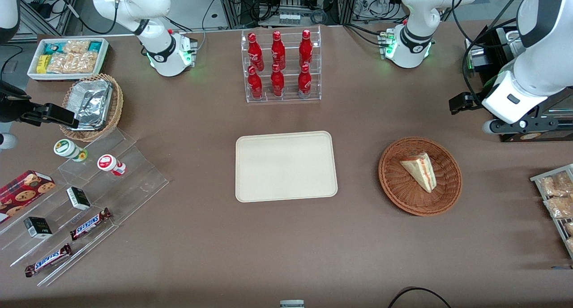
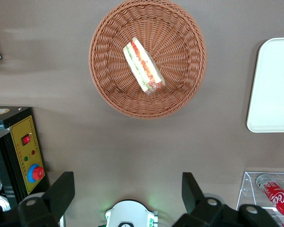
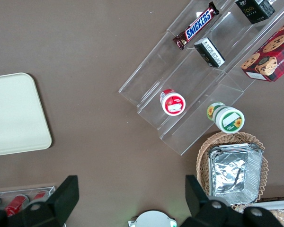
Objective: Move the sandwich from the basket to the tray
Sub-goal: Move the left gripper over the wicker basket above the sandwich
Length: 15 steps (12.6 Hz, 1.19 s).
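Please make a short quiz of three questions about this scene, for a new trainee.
1. True or false: the sandwich lies in the basket.
2. The tray holds: A) six red bottles, B) nothing, C) a sandwich?
3. Fill in: the gripper, hanging above the table away from the basket, has its fingers ____.

Key: 1. true. 2. B. 3. open, with nothing between them.

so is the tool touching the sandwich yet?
Apart. Left wrist view shows the open tool with bare table between its fingers and the basket holding the sandwich.
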Each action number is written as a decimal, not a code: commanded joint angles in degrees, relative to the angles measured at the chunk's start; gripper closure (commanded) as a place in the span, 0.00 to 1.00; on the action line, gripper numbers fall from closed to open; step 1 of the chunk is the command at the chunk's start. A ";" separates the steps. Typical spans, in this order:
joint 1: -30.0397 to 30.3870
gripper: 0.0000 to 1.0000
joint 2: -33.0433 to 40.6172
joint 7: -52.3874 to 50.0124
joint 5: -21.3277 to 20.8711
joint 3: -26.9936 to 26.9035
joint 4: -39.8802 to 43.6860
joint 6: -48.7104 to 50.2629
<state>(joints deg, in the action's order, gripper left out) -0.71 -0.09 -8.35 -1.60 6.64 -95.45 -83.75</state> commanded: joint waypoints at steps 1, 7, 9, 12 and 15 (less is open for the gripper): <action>-0.70 0.00 0.62 0.88 0.46 -0.84 0.70 0.61; -1.05 0.00 -1.66 0.97 0.81 0.30 -5.17 -7.55; -1.05 0.00 -1.84 0.97 0.81 0.74 -9.21 -12.38; -1.22 0.00 -1.84 0.97 0.63 1.00 -16.94 -22.83; -1.13 0.00 -2.19 0.97 0.63 0.92 -24.24 -33.56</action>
<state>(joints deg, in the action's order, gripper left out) -1.61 -3.24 -8.09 -1.54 7.87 -115.29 -112.27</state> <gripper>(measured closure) 0.000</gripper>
